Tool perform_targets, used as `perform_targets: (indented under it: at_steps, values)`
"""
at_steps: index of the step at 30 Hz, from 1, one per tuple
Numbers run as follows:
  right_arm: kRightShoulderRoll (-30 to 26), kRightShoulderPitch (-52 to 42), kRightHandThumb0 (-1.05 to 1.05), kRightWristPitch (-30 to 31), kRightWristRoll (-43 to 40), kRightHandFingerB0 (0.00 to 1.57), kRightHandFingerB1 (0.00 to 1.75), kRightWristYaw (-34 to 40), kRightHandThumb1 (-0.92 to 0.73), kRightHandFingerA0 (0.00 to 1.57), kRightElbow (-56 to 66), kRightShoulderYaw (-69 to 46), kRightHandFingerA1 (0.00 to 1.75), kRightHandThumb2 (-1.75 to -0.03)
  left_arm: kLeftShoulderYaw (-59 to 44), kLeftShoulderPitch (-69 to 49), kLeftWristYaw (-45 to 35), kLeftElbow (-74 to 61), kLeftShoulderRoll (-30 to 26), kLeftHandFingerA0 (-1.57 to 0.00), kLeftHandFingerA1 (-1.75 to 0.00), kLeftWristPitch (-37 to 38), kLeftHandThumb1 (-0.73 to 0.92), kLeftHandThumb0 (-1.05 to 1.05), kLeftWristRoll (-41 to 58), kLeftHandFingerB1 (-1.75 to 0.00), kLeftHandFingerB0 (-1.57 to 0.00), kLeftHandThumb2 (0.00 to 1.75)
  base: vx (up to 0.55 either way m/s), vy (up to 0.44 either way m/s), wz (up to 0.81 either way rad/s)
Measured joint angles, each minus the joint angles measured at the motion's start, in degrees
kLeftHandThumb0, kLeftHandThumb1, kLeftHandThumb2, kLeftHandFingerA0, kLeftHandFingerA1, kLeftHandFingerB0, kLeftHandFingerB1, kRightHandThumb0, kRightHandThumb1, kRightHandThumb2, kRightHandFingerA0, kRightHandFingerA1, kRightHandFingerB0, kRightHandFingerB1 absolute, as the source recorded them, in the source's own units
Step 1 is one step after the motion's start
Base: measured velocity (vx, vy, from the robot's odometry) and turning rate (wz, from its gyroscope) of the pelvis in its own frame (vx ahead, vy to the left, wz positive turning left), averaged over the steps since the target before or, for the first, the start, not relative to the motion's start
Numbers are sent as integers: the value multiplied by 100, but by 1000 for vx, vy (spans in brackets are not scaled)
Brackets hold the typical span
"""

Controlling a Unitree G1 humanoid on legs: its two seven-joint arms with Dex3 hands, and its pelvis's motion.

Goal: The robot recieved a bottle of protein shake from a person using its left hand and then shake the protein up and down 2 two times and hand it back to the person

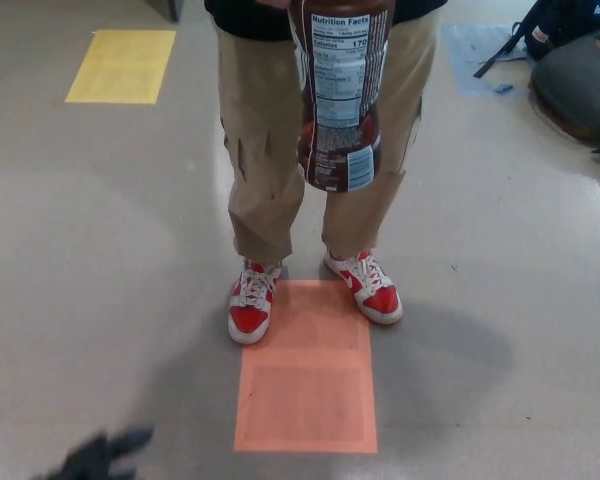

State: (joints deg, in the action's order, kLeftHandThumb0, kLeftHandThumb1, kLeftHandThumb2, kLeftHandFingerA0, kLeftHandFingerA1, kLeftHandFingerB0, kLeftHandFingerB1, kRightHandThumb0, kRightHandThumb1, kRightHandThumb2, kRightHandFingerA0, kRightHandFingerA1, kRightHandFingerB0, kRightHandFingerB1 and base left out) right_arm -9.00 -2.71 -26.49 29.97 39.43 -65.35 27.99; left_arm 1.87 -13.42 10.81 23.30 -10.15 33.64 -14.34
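You see the bottle (338, 95) hanging at the top middle of the head view, in front of a person's legs (315, 150). It is dark brown with a wrapped label; the side facing you carries a white nutrition facts panel with black print, and a small pale blue patch sits near the lower right edge. Its long axis runs almost straight up and down. The rounded base points down toward the floor (100, 250), while the upper end runs out of the frame, so you cannot see the cap or what holds it there.

Below it, the person stands in tan trousers and red and white shoes (252, 303), toes at the far edge of an orange rectangle (306, 390) marked on the floor. A yellow rectangle (121, 66) lies well apart at the upper left, and dark bags (578, 60) rest at the upper right.

Your left robot hand (98, 456) shows only as a dark blurred shape at the bottom left corner, well apart from the bottle. You cannot tell whether its fingers are spread or closed. The right robot hand does not show.
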Motion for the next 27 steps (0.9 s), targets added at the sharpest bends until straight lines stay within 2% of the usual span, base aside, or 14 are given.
perform_targets:
  at_steps: [7,18,20,23,24,25,26,27]
  values:
    - [14,277,-13,-473,87,89,59,356,-71,103,-230,-77,57,-62,-46,751,-374,-1426,-9,-77,-47,-450,81,-25,175,-42,-61,64,0,0,0]
    - [28,401,-15,-742,154,88,60,552,-73,103,-394,-104,64,-66,-23,1763,-732,-2078,136,-82,-47,-1409,79,-27,238,-41,-60,64,0,0,0]
    - [28,403,-15,-769,163,89,59,582,-73,101,-403,-100,57,-64,-8,1883,-776,-2153,167,-82,-47,-1579,79,-29,238,-40,-60,64,0,0,0]
    - [30,404,-15,-800,174,89,58,613,-73,103,-415,-100,58,-63,16,2028,-853,-2299,206,-77,-46,-1846,77,-34,237,-39,-56,64,0,0,0]
    - [30,404,-15,-802,176,90,59,616,-73,103,-416,-100,56,-64,22,2047,-865,-2317,211,-53,-41,-1884,72,-41,237,-35,-42,62,0,0,0]
    - [32,405,-15,-809,181,90,59,623,-73,103,-419,-100,56,-64,42,2111,-911,-2381,226,-53,-41,-2011,72,-41,242,-35,-42,62,0,0,0]
    - [34,406,-14,-811,183,90,60,626,-72,103,-420,-100,57,-64,54,2145,-946,-2416,233,-29,-35,-2088,68,-52,254,-30,-28,61,0,0,0]
    - [35,409,-16,-814,188,90,59,630,-72,103,-420,-100,56,-63,68,2184,-995,-2466,243,-1,-25,-2185,49,-69,279,-25,-7,84,0,0,0]
